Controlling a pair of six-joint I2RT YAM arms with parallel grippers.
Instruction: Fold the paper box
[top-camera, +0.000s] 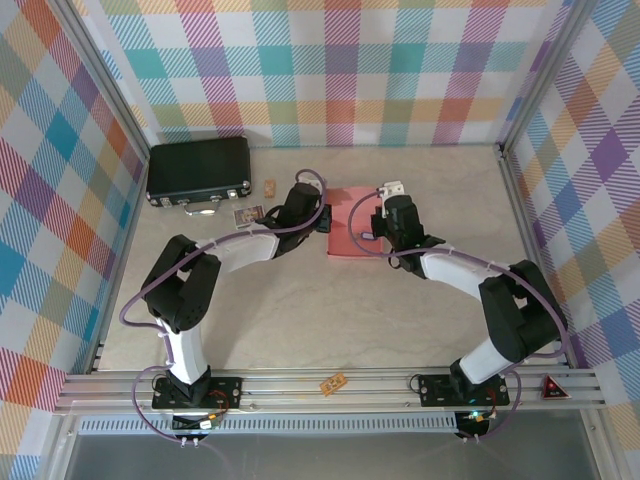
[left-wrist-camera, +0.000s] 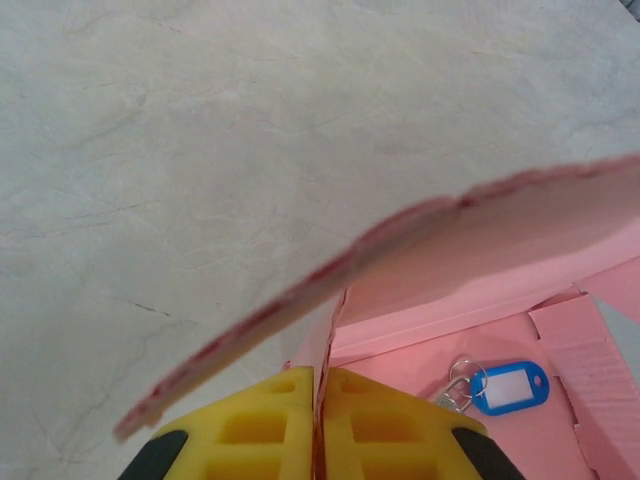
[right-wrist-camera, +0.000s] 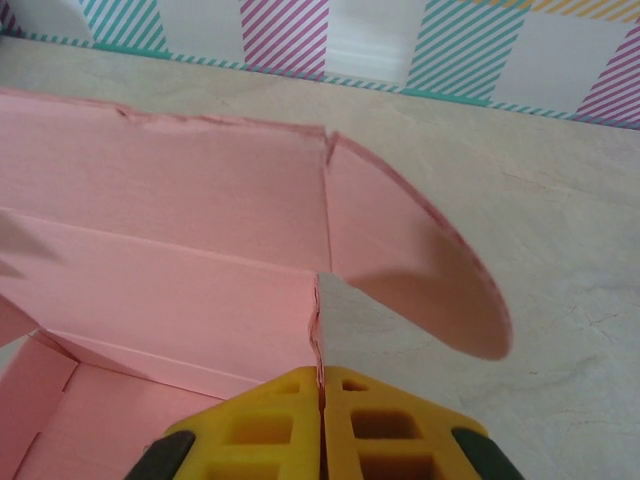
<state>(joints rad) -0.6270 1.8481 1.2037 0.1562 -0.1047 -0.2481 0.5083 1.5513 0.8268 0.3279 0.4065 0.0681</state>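
One paper box (top-camera: 345, 240), salmon pink. Two grippers: the left gripper (left-wrist-camera: 318, 400) at the box's left side, the right gripper (right-wrist-camera: 322, 385) at its right side. One blue key tag (left-wrist-camera: 510, 387) on one metal ring (left-wrist-camera: 458, 372), inside the box. One black case (top-camera: 198, 172), well left of the box. Two small flat bits between case and box: one brown tab (top-camera: 270, 187) and one printed card (top-camera: 247, 214). One orange tag (top-camera: 333, 383) and one red triangle sticker (top-camera: 551, 388), both on the rail well nearer than the box.

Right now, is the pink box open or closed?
Open. The paper box has its lid raised, and a blue key tag shows inside.
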